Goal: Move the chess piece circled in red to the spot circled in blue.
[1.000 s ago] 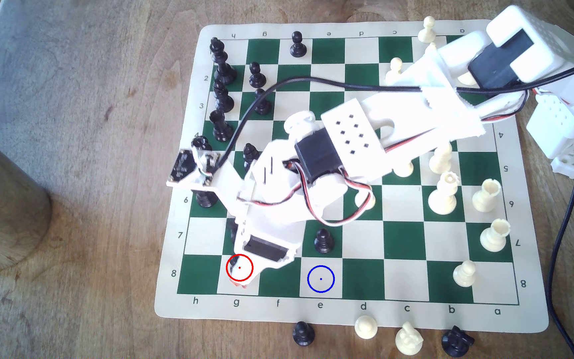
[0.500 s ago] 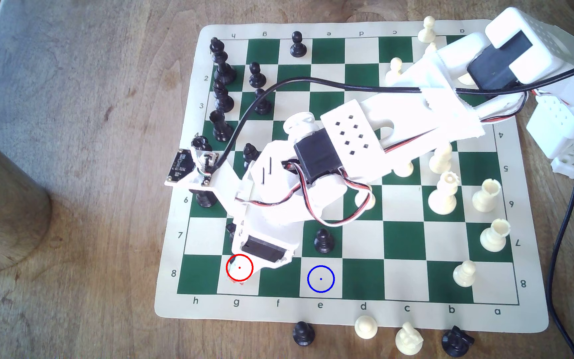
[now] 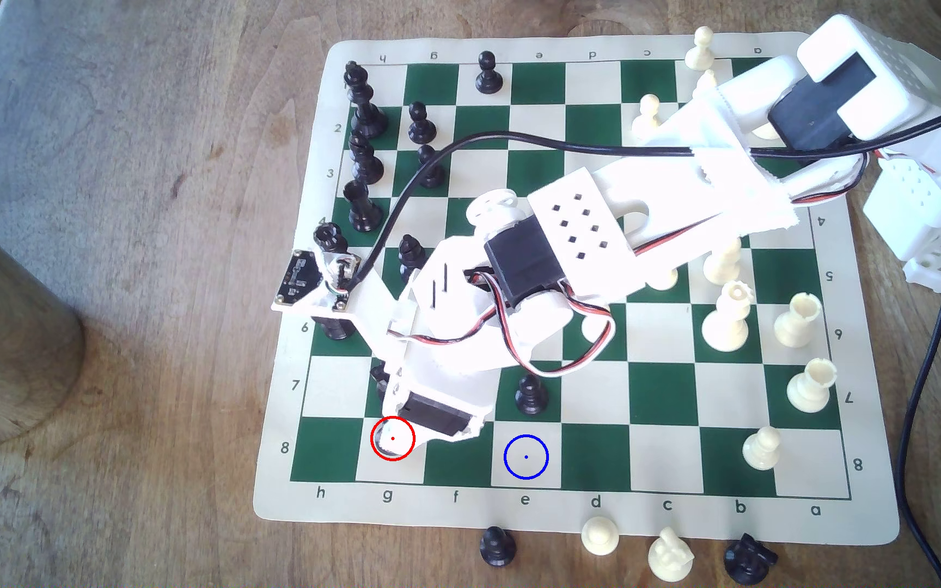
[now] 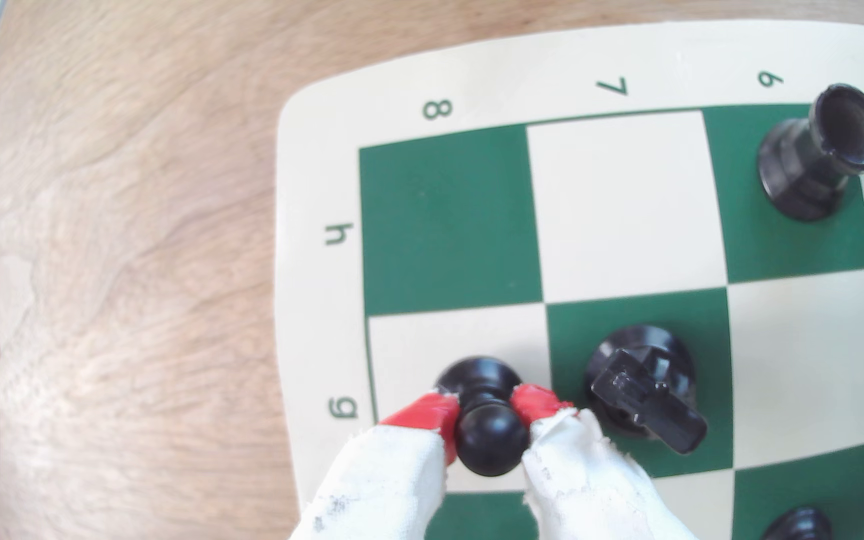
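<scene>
Grasp step — my gripper (image 4: 486, 410) is down on the g8 square, red-tipped fingers (image 4: 427, 411) closed in on either side of the black pawn (image 4: 487, 415), pinching it at the collar just under the ball head. In the wrist view both tips look to be touching the neck; the base appears to sit on the cream square, so I judge the piece gripped but not yet lifted.

In the exterior view the red circle (image 3: 392, 438) sits at about 7 o'clock on the board (image 3: 683, 511), my fingers covering the pawn there. The blue-circled spot (image 3: 526, 457) is two squares toward 3 o'clock in the same bottom row, on e8 — bare, cream.

Neighbours to mind: the black knight (image 4: 640, 387) stands on g7, just beside my one finger. Another black pawn (image 3: 530, 394) stands on e7, directly at 12 o'clock of the blue spot.

Next move, as I judge it: straight lift, high enough to clear the knight, then carry toward 3 o'clock over the green f8 square and lower onto the blue dot without brushing the e7 pawn.
</scene>
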Available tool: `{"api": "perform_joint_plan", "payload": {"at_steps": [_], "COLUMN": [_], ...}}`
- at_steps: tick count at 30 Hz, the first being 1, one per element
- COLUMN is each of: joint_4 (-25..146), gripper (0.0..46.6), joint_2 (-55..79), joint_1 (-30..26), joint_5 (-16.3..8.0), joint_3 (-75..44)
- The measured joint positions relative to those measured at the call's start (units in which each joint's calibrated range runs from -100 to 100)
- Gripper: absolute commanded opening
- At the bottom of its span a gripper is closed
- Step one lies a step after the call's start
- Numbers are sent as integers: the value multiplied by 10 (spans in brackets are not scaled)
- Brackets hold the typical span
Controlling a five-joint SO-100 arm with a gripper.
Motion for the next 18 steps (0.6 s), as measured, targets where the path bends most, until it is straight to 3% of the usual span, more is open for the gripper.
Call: {"api": "perform_joint_plan", "payload": {"at_steps": [11,18], "joint_4": [0,-56], "gripper": [4,4], "joint_2": [-90,-214], "joint_1": [-7,-21], "joint_5": [-15,-12], "joint_3": [5,177]}}
